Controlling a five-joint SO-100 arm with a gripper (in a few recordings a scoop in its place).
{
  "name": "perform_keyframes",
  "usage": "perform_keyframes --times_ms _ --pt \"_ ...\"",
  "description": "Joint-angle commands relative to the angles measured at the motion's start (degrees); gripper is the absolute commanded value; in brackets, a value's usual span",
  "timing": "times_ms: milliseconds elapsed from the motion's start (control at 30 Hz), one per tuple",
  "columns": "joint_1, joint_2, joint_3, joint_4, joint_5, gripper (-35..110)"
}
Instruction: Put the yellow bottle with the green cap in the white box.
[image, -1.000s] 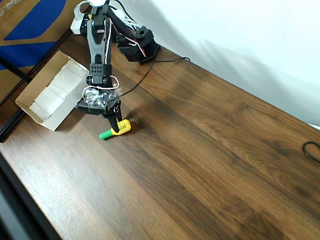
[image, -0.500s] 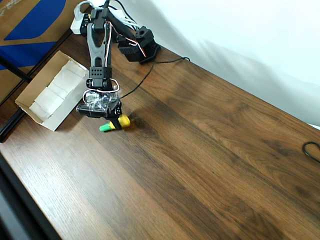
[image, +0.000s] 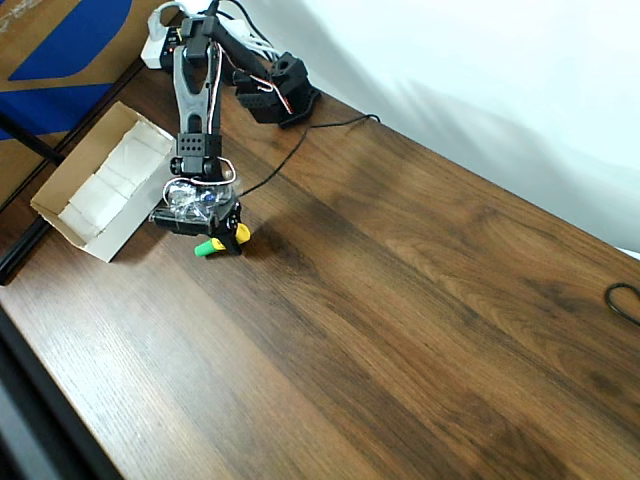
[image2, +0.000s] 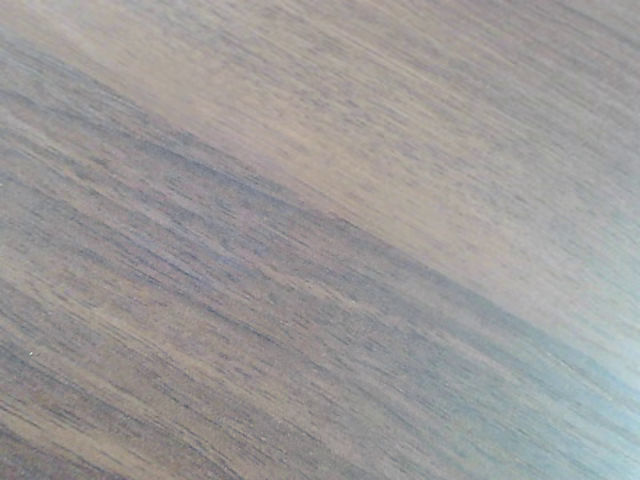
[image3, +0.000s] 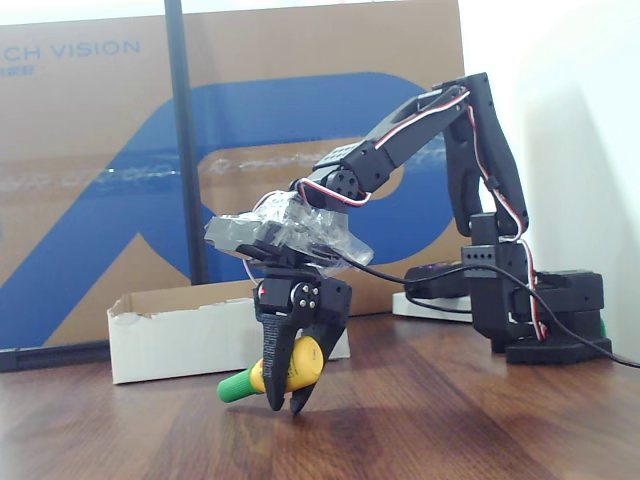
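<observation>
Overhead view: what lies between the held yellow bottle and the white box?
Only bare wooden table between the small yellow green-capped bottle and the shallow white cardboard box.

This looks like a lab or hobby workbench rather than a home room. A dark wood-grain table (image: 420, 300) carries a small black robot arm (image3: 470, 180) with exposed red and white servo wires, its base at the upper left of the overhead view. A large brown-and-blue shipping carton (image3: 100, 180) leans behind it, filling the left of the fixed view, against a plain white wall (image: 480, 60)
</observation>
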Motion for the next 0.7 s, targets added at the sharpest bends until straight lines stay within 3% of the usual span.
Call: perform_keyframes --times_ms 0,667 --pt "-0.18 6.59 -0.09 0.53 -0.62 0" --pt "14.94 27.77 7.82 0.26 8.09 0"
